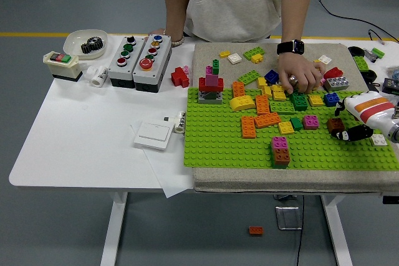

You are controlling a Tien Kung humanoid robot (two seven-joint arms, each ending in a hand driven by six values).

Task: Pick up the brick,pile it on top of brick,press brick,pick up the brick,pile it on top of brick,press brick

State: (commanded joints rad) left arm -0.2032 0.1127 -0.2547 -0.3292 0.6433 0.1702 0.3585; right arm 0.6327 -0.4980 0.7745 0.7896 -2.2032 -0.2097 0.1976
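Note:
My right hand [353, 133] comes in from the right edge over the green baseplate [218, 147], its black fingers relaxed and holding nothing. A brown brick [335, 124] sits between the fingertips; whether they touch it I cannot tell. A magenta brick stacked on a brown-orange one [280, 152] stands near the plate's front. Several loose orange, yellow and green bricks [265, 113] lie mid-plate. A person's hand [299, 78] rests above a dark green brick [300, 101] on the plate. My left arm is out of view.
A red, magenta and green tower [211, 85] stands at the plate's back left. Two button boxes [138, 59], a white bowl with a gear [87, 43], a switch [62, 63] and a white panel [154, 135] lie on the left. More bricks [336, 82] sit at the back right.

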